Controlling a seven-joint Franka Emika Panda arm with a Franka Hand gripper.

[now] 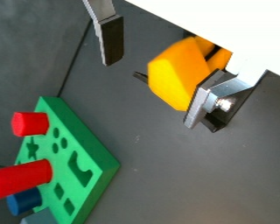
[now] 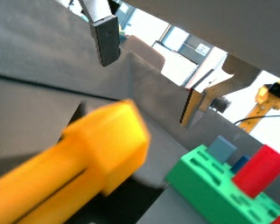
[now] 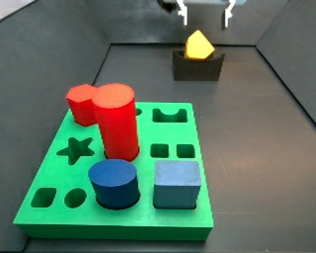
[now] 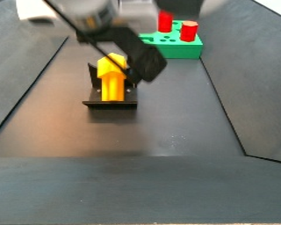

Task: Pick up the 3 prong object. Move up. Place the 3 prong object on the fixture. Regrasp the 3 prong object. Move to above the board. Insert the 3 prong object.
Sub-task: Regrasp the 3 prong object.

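So the orange-yellow plastic 3 prong object (image 4: pixel 110 74) sits in the dark grey notched fixture (image 4: pixel 109 102), far from the green board (image 3: pixel 121 188). Silver two-finger gripper (image 3: pixel 204 12) hangs above, fingers apart; I'd centre them over the block before closing.

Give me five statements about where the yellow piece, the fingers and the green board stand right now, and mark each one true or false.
1. The yellow piece sits on the dark fixture. True.
2. The gripper is shut on the yellow piece. False: its fingers stand open and apart from the piece, and in a side view the gripper is above it.
3. The yellow piece is already in the green board. False: it is on the fixture, away from the board.
4. Red and blue pieces stand on the board. True.
5. The fixture sits on top of the board. False: it stands on the dark floor, apart from the board.
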